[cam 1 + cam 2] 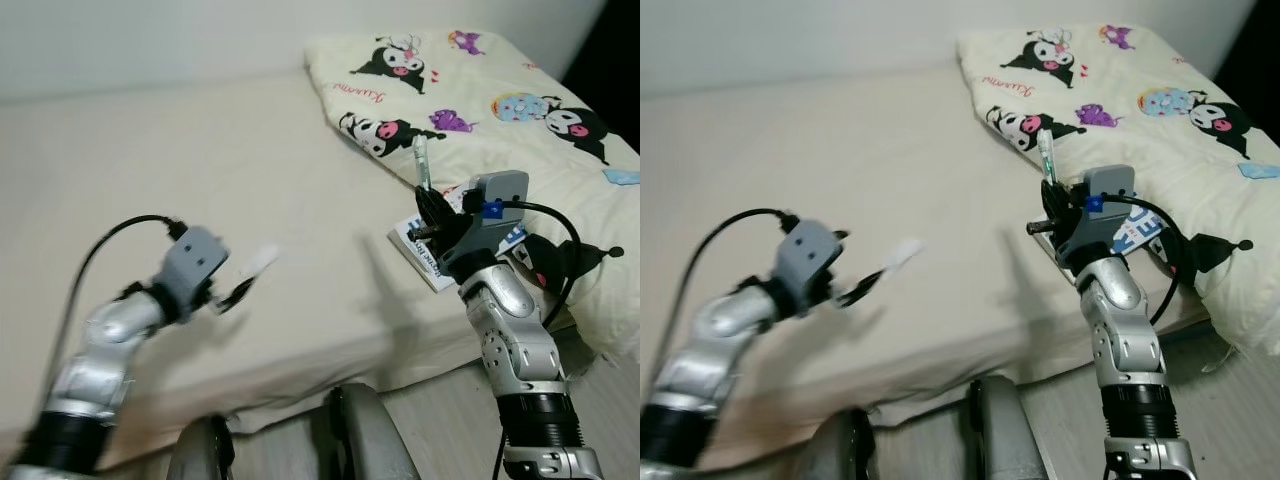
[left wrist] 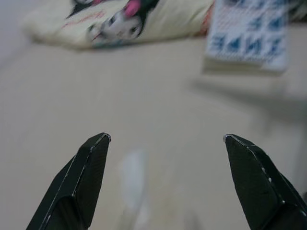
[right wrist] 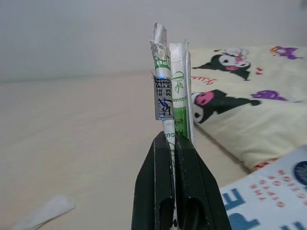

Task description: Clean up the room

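My right gripper (image 1: 424,200) is shut on a thin green-and-white wrapper (image 3: 171,86) that stands upright from its fingers, held above the bed's right side near a blue-and-white booklet (image 1: 428,252). A small white scrap of paper (image 1: 258,262) lies on the beige bed sheet (image 1: 200,170). My left gripper (image 1: 238,292) is open, well above the sheet and that scrap (image 2: 133,172). The left wrist view is blurred.
A cream cartoon-print blanket (image 1: 480,90) covers the bed's right end, and the booklet (image 2: 249,36) lies at its edge. A black cable (image 1: 575,260) loops by my right arm. The wooden floor (image 1: 440,420) and the bed's front edge lie below.
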